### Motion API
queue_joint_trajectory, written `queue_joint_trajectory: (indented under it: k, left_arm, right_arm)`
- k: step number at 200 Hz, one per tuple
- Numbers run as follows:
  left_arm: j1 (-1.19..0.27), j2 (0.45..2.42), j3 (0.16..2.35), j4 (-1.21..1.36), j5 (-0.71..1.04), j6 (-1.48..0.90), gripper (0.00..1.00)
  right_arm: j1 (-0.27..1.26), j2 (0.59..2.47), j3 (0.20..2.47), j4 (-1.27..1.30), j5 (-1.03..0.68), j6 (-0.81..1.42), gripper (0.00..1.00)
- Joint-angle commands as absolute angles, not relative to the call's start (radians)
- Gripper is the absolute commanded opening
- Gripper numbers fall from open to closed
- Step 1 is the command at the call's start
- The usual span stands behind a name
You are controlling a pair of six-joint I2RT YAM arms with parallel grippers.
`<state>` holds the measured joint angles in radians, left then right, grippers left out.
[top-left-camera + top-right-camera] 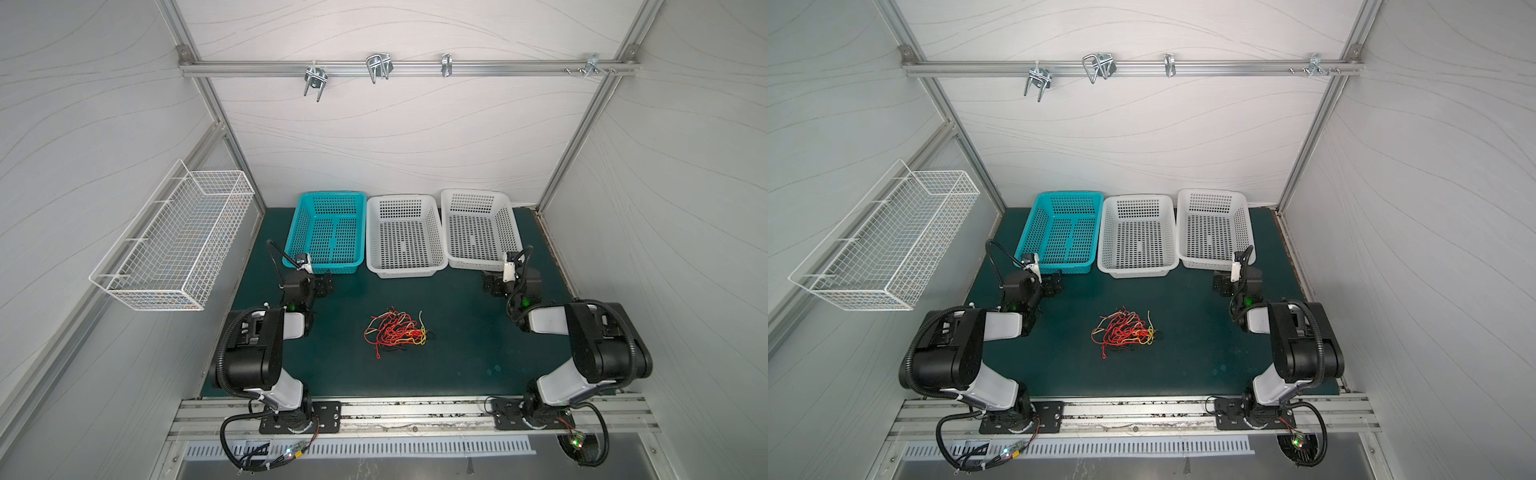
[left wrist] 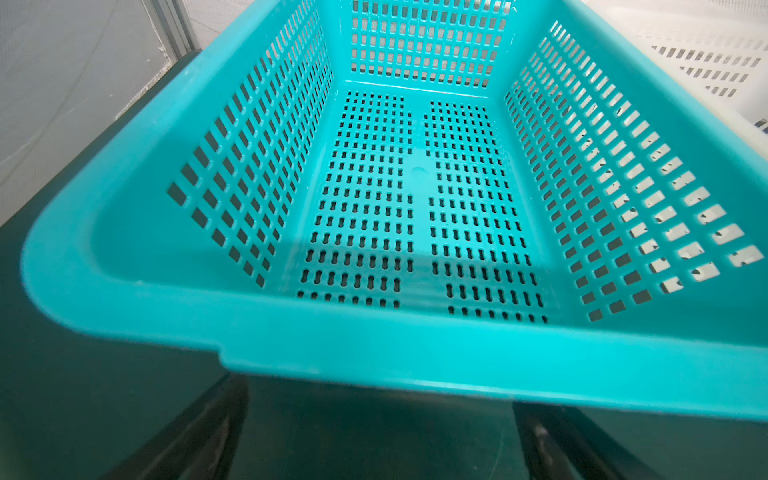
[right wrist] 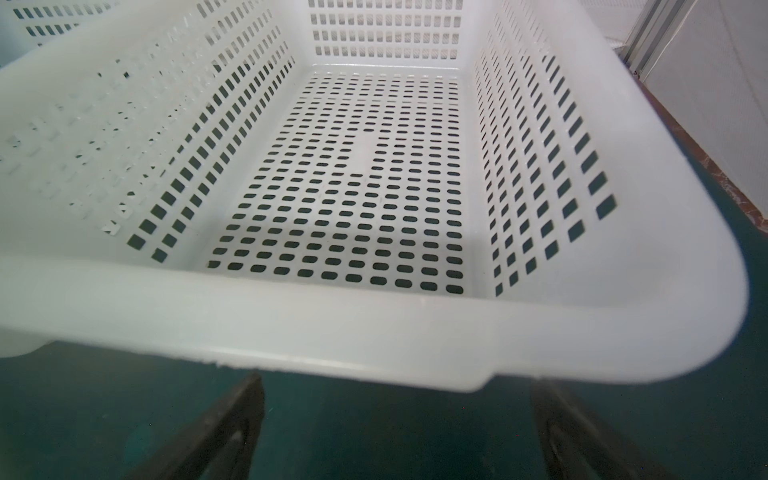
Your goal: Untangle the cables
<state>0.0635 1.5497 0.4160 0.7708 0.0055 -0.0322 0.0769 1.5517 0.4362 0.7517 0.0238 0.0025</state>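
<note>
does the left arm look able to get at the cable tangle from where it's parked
Probably yes. The left gripper sits open and empty by the teal basket, and only bare mat lies between it and the cables; nothing blocks the way.

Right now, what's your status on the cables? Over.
Both claws open, empty: left claw at teal basket, right claw at end white basket. Cables one tangled pile on the mat, untouched. Nothing blocking.

We are seeing a tangle of thin red, yellow and black cables (image 1: pixel 397 332) lying on the dark green mat (image 1: pixel 457 365), with the left gripper (image 1: pixel 323 286) and right gripper (image 1: pixel 491 285) sitting well apart from it.
</note>
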Motion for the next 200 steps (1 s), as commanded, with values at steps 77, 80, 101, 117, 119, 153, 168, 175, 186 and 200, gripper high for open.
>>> queue_joint_trajectory:
  k: [77, 80, 101, 117, 119, 153, 168, 175, 186, 200]
  left_arm:
    - [0.048, 1.327, 0.576, 0.356, 0.016, -0.076, 0.99]
    - [0.044, 1.325, 0.590, 0.331, 0.021, -0.079, 0.99]
    - [0.006, 1.331, 0.669, 0.164, 0.012, -0.086, 0.99]
    - [-0.035, 1.344, 0.700, 0.074, 0.010, -0.083, 0.99]
    - [-0.041, 1.346, 0.703, 0.065, 0.009, -0.081, 0.99]
    - [-0.162, 1.350, 0.754, -0.078, -0.063, -0.047, 0.99]
    - [-0.202, 1.345, 0.758, -0.086, -0.046, -0.072, 0.99]
    - [-0.217, 1.340, 0.758, -0.085, -0.029, -0.094, 0.99]
    - [-0.251, 1.331, 0.756, -0.079, -0.009, -0.121, 0.99]
    - [-0.302, 1.318, 0.745, -0.058, 0.013, -0.142, 0.99]
  right_arm:
    - [0.200, 1.286, 0.538, 0.364, 0.158, -0.015, 0.99]
    - [0.209, 1.282, 0.545, 0.344, 0.162, -0.016, 0.99]
    - [0.272, 1.252, 0.581, 0.234, 0.172, -0.015, 0.99]
    - [0.327, 1.230, 0.602, 0.149, 0.181, -0.018, 0.99]
    - [0.334, 1.226, 0.605, 0.137, 0.183, -0.018, 0.99]
    - [0.434, 1.185, 0.624, 0.024, 0.143, 0.010, 0.99]
    - [0.485, 1.178, 0.647, -0.030, 0.118, 0.013, 0.99]
    - [0.511, 1.178, 0.661, -0.053, 0.112, 0.011, 0.99]
    - [0.550, 1.180, 0.682, -0.085, 0.099, 0.011, 0.99]
    - [0.605, 1.184, 0.708, -0.119, 0.079, 0.012, 0.99]
